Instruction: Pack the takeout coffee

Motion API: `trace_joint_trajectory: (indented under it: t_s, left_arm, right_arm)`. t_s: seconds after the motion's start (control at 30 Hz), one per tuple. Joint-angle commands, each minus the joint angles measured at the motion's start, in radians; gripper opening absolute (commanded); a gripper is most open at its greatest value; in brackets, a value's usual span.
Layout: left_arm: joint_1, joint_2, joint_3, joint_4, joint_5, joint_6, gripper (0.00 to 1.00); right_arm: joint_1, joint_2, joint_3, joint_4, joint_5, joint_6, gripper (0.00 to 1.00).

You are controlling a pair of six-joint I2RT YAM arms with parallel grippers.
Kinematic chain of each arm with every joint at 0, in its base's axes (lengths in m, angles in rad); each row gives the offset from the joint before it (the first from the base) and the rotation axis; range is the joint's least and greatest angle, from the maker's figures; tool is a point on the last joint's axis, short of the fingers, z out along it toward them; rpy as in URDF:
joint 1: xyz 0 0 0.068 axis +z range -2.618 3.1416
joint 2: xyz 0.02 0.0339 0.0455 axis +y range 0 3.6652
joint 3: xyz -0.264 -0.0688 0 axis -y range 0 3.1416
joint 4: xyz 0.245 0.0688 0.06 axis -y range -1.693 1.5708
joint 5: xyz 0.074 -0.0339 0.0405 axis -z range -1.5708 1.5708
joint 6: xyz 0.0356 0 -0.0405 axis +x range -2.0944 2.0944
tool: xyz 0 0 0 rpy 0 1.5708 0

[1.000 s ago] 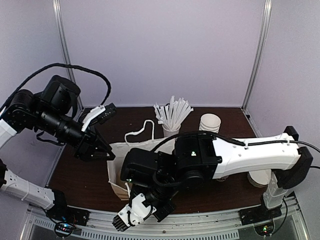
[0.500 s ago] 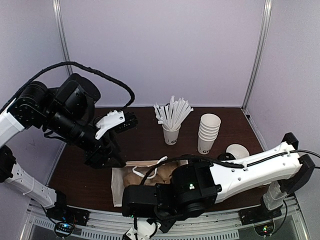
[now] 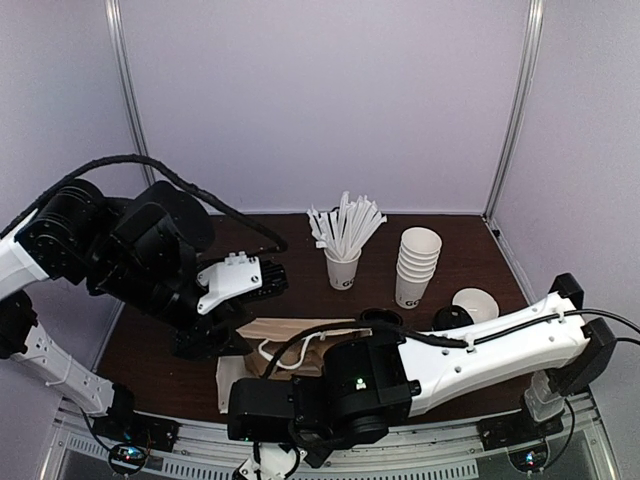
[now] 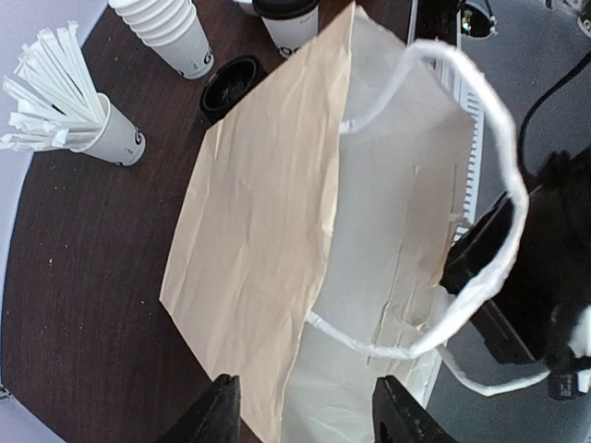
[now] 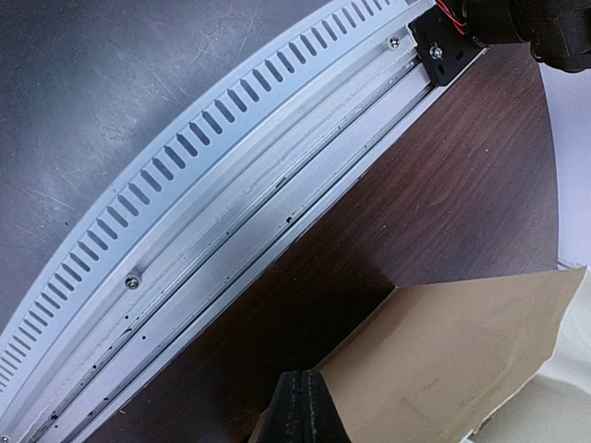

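The takeout coffee, a white cup with a black dome lid, stands at the top edge of the left wrist view; in the top view only its lid shows behind my right arm. A brown paper bag with white rope handles lies tilted, mouth open, also in the top view. My left gripper is open above the bag's mouth, apart from it, and shows in the top view. My right gripper is shut on the bag's edge near the table's front rail.
A lidless cup of white sticks and a stack of lidless white cups stand at the back. A loose black lid lies beside the bag. A white cup-like piece sits to the right. The metal front rail borders the table.
The bag has gone from upright to tilted low towards the front edge. My right arm has dropped. My left arm has swung right, over the bag.
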Motion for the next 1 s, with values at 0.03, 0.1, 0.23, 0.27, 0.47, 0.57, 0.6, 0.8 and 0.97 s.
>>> trace_joint_trajectory:
  t_s: [0.03,0.1,0.23,0.27,0.47,0.57,0.6,0.8,0.97]
  left_arm:
    - [-0.043,-0.072,0.015,-0.018,0.005,-0.043,0.5]
    - [-0.044,-0.065,-0.033,0.005,0.042,-0.042,0.49]
    - [-0.053,-0.048,-0.069,0.027,0.063,-0.05,0.46]
    - [-0.053,-0.052,-0.074,0.029,0.056,-0.052,0.46]
    - [-0.053,-0.077,-0.15,0.079,0.032,-0.045,0.46]
    - [-0.053,-0.042,-0.179,0.097,0.0,-0.025,0.52]
    - [-0.053,-0.023,-0.183,0.092,-0.033,-0.022,0.54]
    - [-0.052,0.07,-0.19,0.011,-0.189,-0.043,0.63]
    - [-0.051,0.072,-0.246,0.118,-0.28,-0.051,0.68]
  right_arm:
    - [0.009,0.014,0.049,-0.003,0.051,-0.012,0.0]
    - [0.012,0.012,0.055,0.0,0.062,-0.012,0.0]
    - [0.019,0.009,0.058,0.0,0.073,-0.014,0.0]
    - [0.022,0.007,0.055,0.002,0.074,-0.016,0.0]
    - [0.039,0.009,0.062,-0.004,0.076,-0.018,0.0]
    - [0.048,0.013,0.07,-0.009,0.077,-0.017,0.0]
    - [0.052,0.015,0.069,-0.01,0.083,-0.018,0.0]
    - [0.077,0.025,0.067,-0.009,0.091,-0.006,0.0]
    - [0.082,0.032,0.074,-0.018,0.08,-0.005,0.0]
